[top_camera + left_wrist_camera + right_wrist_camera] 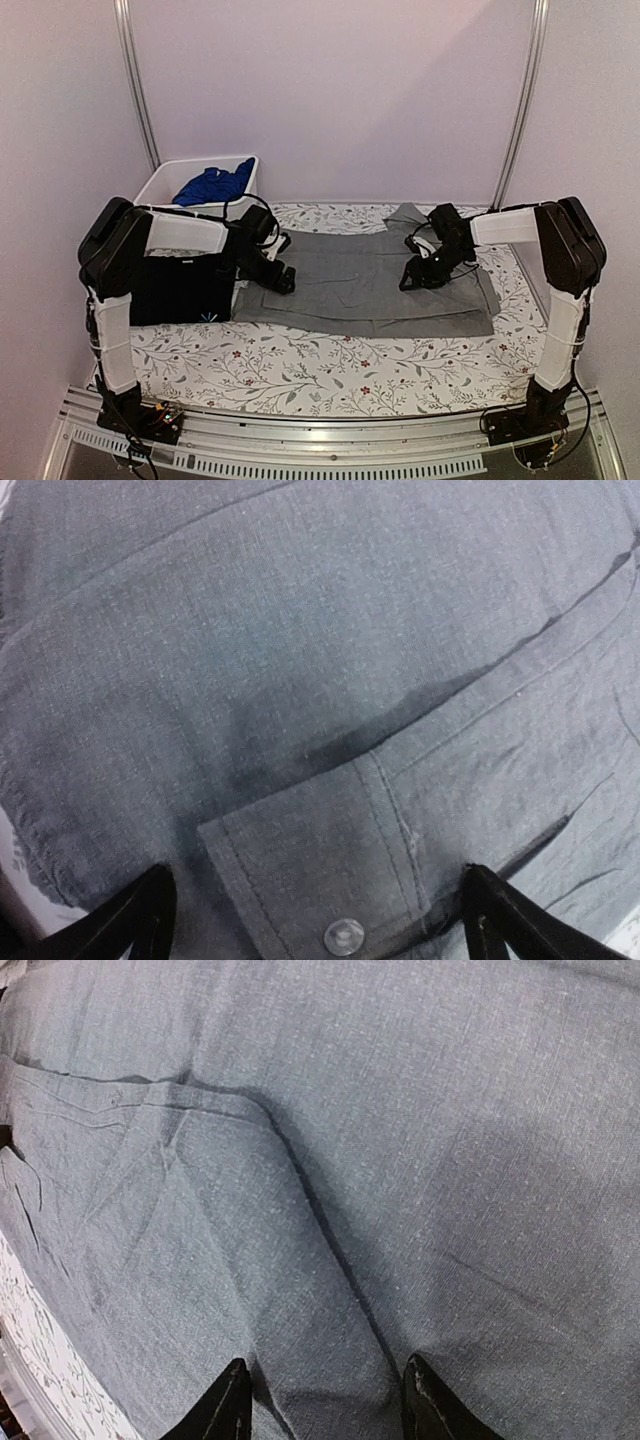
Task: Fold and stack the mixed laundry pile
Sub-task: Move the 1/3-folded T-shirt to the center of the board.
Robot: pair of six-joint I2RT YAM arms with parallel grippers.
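A grey collared shirt [370,285] lies spread flat across the middle of the table. My left gripper [278,278] hangs low over its left edge, jaws wide open. A buttoned cuff [330,880] lies flat between the left fingertips [130,920], held by neither. My right gripper [412,280] is down on the shirt's right part. It stands partly open, its fingertips [225,1405] astride a folded ridge of grey cloth [330,1380]. A folded black T-shirt [180,290] lies at the left. A bright blue garment [212,185] sits in the bin.
A white plastic bin [160,180] stands at the back left corner. The floral tablecloth [300,365] shows in front of the shirts. Walls and two metal poles close in the back and sides.
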